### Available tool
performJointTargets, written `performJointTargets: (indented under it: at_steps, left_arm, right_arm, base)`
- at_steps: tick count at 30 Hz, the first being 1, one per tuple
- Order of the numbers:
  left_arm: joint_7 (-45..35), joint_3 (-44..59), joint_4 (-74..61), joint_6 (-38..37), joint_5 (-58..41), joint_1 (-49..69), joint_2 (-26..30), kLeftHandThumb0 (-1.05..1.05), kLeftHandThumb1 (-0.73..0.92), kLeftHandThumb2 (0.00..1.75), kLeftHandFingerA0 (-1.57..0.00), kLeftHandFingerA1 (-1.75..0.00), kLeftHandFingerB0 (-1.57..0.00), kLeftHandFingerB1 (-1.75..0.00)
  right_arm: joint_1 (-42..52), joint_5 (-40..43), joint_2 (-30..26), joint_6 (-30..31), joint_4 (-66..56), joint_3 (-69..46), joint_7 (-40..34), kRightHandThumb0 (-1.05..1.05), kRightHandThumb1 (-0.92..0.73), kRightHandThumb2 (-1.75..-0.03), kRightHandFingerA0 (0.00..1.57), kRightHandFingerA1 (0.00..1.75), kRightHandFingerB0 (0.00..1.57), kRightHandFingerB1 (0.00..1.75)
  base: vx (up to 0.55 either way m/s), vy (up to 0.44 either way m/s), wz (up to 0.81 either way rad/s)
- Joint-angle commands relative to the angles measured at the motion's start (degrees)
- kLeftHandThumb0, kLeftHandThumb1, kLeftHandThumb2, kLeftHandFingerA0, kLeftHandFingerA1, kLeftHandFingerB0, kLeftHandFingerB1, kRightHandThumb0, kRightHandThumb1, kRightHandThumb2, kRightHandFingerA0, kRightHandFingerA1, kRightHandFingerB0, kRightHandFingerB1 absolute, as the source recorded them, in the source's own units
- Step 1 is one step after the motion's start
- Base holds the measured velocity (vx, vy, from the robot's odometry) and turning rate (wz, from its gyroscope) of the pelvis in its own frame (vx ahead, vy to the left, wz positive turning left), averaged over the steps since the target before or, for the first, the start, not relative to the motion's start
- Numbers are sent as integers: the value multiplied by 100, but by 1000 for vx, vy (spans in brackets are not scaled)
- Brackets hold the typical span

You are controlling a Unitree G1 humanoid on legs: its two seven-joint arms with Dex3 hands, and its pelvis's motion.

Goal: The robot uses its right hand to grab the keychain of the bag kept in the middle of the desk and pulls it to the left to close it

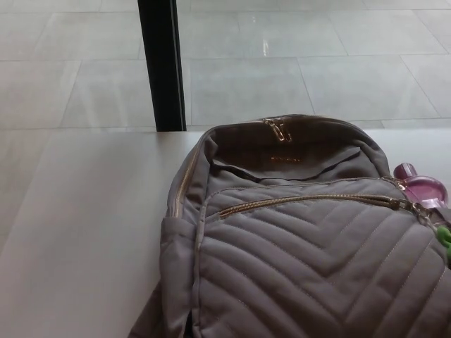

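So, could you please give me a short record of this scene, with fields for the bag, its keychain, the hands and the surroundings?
bag: grey quilted backpack lying on the white desk
top opening: zipped shut
front zip: gold, runs across the front; cannot tell whether open or shut
keychain: pink piece with a green bit below, at the zip's right end
hands: neither in view
behind: black post, tiled floor
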Motion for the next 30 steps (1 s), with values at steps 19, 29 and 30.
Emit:
performJointTargets:
  at_steps: [19, 29, 30]
  left_arm:
    - [-850, 472, 325, -79, -630, -201, 208, -57, 67, 60, -46, -53, -31, -35]
    - [-798, 413, 260, -57, -549, -272, 234, -58, 68, 60, -50, -53, -33, -36]
    - [-785, 406, 275, -47, -540, -282, 243, -58, 68, 60, -50, -53, -33, -36]
  right_arm:
    - [-616, 2117, -899, 1162, -6400, -657, 910, -70, -49, -86, 20, 52, 5, 29]
    - [-336, 1516, -888, 938, -6619, 302, 1518, -60, -66, -61, 20, 46, 0, 15]
    - [-304, 1551, -895, 976, -6637, 351, 1547, -60, -66, -61, 20, 46, 0, 15]
  base:
    - [0, 0, 0]
    - [0, 0, 0]
    - [0, 0, 0]
